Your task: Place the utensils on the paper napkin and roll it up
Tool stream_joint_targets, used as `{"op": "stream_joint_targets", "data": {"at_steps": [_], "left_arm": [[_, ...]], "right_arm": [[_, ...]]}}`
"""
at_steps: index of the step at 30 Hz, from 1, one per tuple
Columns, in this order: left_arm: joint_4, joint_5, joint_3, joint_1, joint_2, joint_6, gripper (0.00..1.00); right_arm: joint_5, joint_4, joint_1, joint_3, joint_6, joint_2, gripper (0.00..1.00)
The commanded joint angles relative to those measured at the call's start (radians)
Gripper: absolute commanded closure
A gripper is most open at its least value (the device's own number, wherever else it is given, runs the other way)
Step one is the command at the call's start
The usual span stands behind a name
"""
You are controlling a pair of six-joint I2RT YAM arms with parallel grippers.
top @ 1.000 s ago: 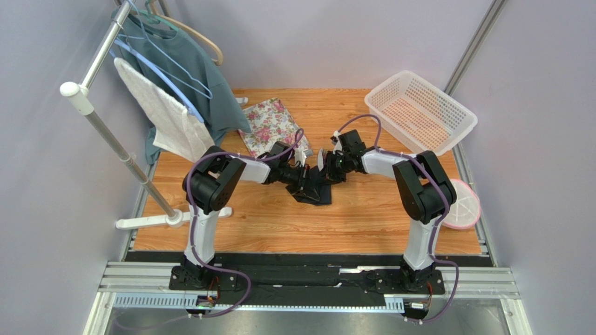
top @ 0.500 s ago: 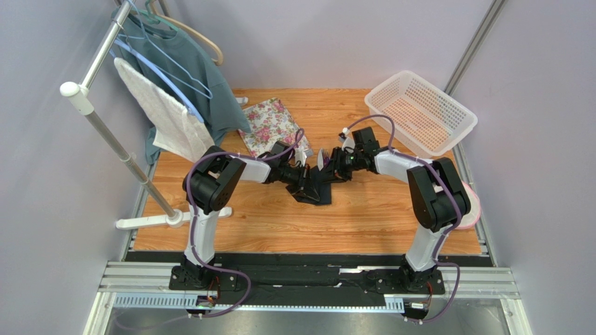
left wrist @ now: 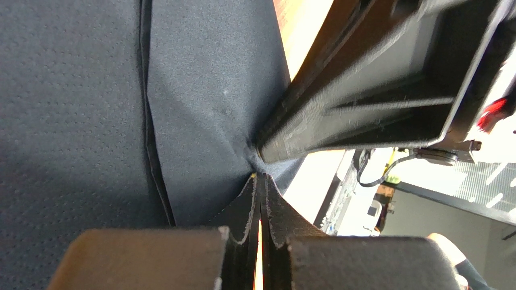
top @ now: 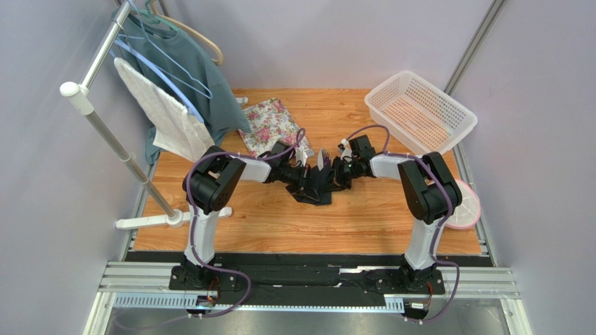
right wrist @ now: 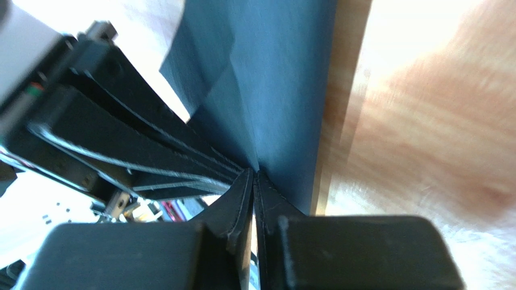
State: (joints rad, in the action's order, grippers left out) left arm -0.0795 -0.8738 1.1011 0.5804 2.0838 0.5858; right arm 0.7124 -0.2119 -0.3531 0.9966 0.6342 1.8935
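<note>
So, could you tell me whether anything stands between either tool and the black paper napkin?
Nothing visible does. The left tool and the right tool are both closed directly on the thin black square paper napkin, tips right beside each other.

The left gripper (top: pixel 305 179) and the right gripper (top: pixel 335 175) meet tip to tip over the crumpled black paper napkin (top: pixel 315 193), which spreads just nearer than both. Between them, on the far side, the pale ends of the utensils (top: pixel 323 158) poke out. A floral cloth (top: pixel 268 123) lies beyond the left gripper, near it. A white mesh basket (top: pixel 420 110) sits well beyond and to the right of the right gripper. A pink-rimmed disc (top: pixel 467 206) lies far to its right. A clothes rack (top: pixel 105 132) with a teal shirt (top: pixel 199 77) stands well left of the left gripper.
</note>
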Motion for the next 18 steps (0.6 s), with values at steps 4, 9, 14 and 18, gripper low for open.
{"op": "stream_joint_targets", "data": {"at_steps": [4, 9, 14, 18], "left_arm": [[0.107, 0.117, -0.004, 0.002, 0.035, -0.09, 1.0], [0.115, 0.124, -0.001, 0.002, 0.035, -0.096, 1.0], [0.119, 0.122, -0.007, 0.002, 0.032, -0.099, 1.0], [0.116, 0.122, -0.006, 0.002, 0.038, -0.096, 1.0]], "right_arm": [[-0.106, 0.003, -0.004, 0.111, 0.016, 0.033, 0.94], [-0.171, -0.02, -0.003, 0.161, -0.007, 0.082, 0.95], [-0.225, -0.032, -0.003, 0.218, -0.024, 0.137, 0.96], [-0.232, -0.04, 0.002, 0.29, -0.031, 0.173, 0.96]]}}
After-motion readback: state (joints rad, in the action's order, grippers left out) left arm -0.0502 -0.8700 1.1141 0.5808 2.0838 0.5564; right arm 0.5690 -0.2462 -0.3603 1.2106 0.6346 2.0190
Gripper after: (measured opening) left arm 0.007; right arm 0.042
